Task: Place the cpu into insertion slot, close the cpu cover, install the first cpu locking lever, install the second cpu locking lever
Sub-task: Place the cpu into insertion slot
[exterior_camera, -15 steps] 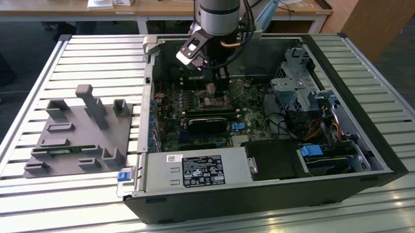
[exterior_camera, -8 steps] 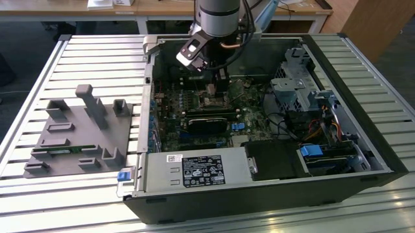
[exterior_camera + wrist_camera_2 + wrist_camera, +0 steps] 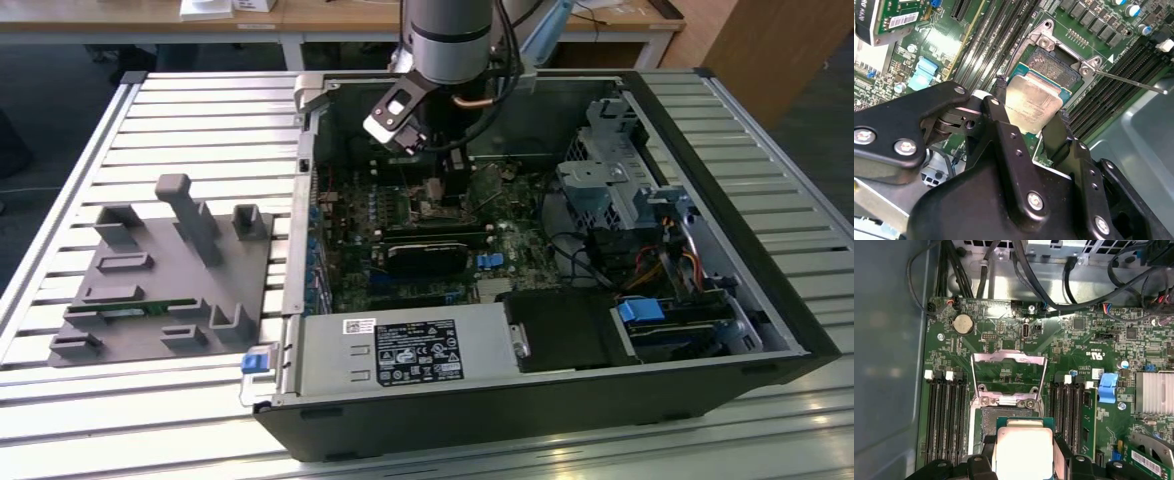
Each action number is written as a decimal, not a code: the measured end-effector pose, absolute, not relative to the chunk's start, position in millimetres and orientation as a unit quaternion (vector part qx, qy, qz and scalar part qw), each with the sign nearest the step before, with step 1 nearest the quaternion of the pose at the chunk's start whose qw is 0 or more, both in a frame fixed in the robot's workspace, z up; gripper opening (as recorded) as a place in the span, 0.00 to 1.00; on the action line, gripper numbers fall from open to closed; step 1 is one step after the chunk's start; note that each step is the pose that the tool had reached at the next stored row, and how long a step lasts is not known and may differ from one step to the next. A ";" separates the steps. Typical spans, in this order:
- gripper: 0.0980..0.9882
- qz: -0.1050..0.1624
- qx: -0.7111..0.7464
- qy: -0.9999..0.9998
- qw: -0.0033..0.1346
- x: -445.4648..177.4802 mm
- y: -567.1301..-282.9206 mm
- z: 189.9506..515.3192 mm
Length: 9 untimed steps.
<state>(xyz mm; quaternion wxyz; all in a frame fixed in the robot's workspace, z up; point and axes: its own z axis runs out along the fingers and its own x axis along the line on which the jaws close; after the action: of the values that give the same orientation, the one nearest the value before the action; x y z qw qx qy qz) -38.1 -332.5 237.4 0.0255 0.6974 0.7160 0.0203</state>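
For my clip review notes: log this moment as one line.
hand: shut on chip | chip: partly over socket | cover: open, tipped back

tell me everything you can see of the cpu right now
The small square cpu has a dull silver-grey metal lid on a green board whose rim shows around it. The black gripper clamps two opposite edges, holding it over the open socket, with the silvery cpu cover swung open beyond.
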 end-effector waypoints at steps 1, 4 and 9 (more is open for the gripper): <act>0.49 0.020 0.697 0.717 0.025 -38.1 -332.5 235.7; 0.49 0.020 0.695 0.718 0.025 -38.3 -332.0 230.8; 0.49 0.020 0.695 0.718 0.025 -39.7 -330.8 223.6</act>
<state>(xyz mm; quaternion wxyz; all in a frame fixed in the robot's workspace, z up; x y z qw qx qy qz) -39.7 -330.8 223.6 0.0255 0.6951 0.7182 0.0204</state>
